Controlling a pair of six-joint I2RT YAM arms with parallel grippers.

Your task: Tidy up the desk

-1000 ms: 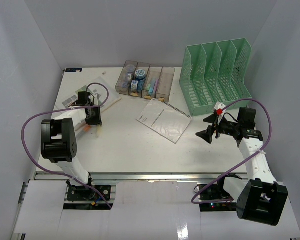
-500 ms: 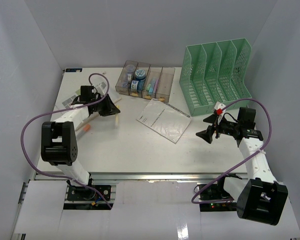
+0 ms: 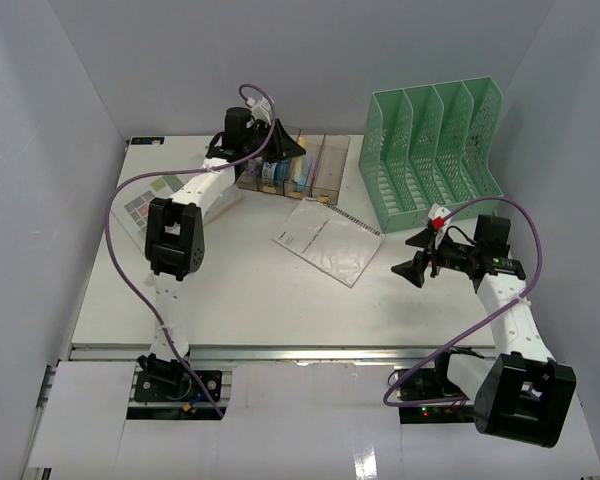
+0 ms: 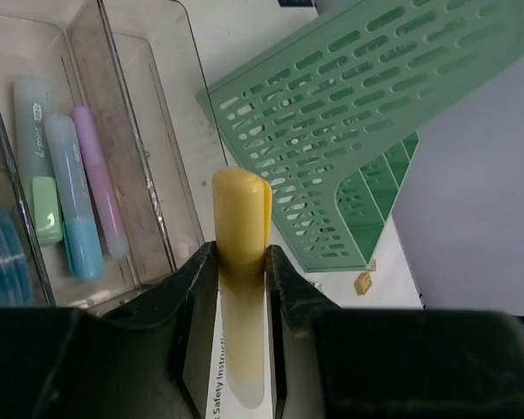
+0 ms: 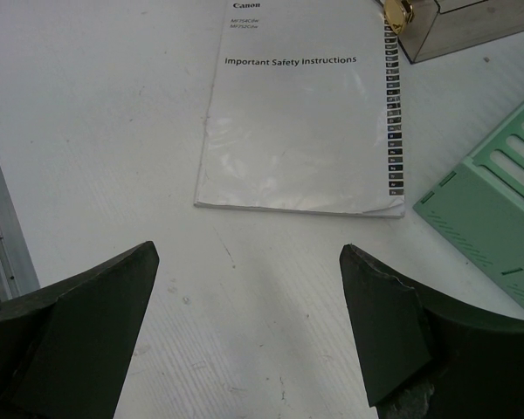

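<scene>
Between the two black fingers of the left gripper a pale yellow plastic highlighter is pinched, rounded end poking out past the tips, so that grip is definitely clenched on it. Just ahead and off to the left in the wrist view, the row of clear brownish plastic bins is seen. One compartment is already stocked with three pastel highlighters laid lengthwise, and the one right in front of the tip looks bare. The held highlighter's long axis is lined up roughly with the compartments, only slightly skewed. So probably not much twisting is needed, just a nudge forward and a bit left before it's let go. Printed paper is glimpsed under the fingers, but the gripper is already moving over the bins.

Farther out, the green mesh plastic file rack is seen on the right. The large flat white desk is spread under everything. The right gripper is held wide open with nothing in it, low over the desk by the white Canon safety booklet. That's well apart from the bins, so the drop looks like the left arm's job.
</scene>
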